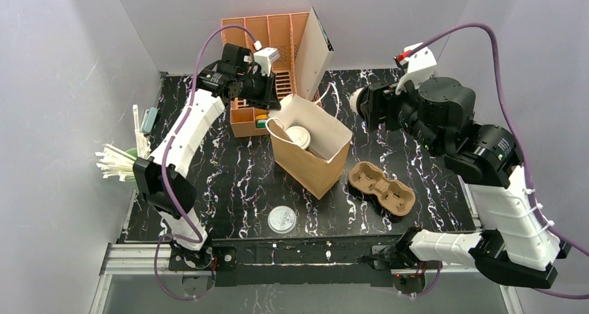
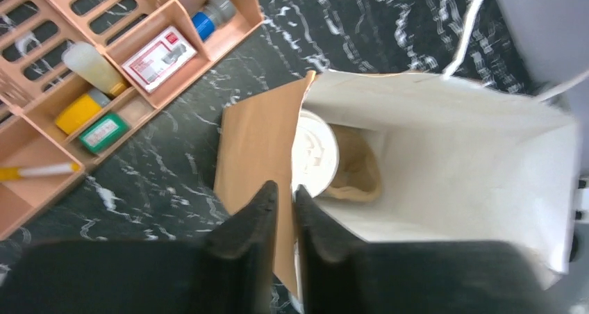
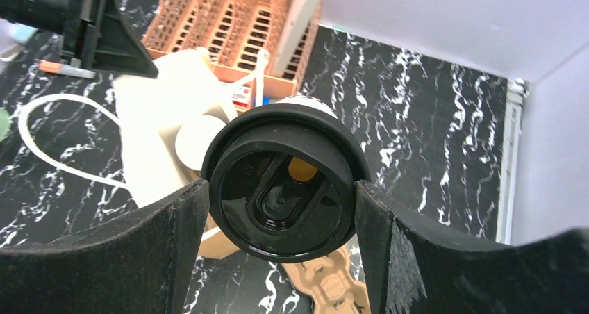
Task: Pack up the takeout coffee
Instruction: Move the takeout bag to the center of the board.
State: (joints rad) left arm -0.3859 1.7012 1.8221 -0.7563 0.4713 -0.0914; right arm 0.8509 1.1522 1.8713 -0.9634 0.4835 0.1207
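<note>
1. Left of the paper bag (image 1: 321,167): the left gripper (image 2: 285,194) has its jaws pinched on the bag's left wall at the rim, propping the mouth open.
2. Inside the bag: a white-lidded cup (image 2: 314,154) sits near that left wall, with free room toward the bag's right side.
3. Right of the bag, raised off the table (image 1: 229,182): the takeout coffee (image 3: 283,182) is tipped over in the right gripper (image 3: 281,206). The jaws are clamped on either side of it at its black lid (image 3: 326,213), which faces the wrist camera.
4. Handling, as I judge it: a paper cup is light and thin-walled, so a hard squeeze would dent it. The plastic lid is stiffer but smooth, so it could slip or pop off.
5. Best hold: the band where lid meets rim, the cup's stiffest part, with modest force. Whether there is liquid inside cannot be seen, so treat it as spillable.
</note>
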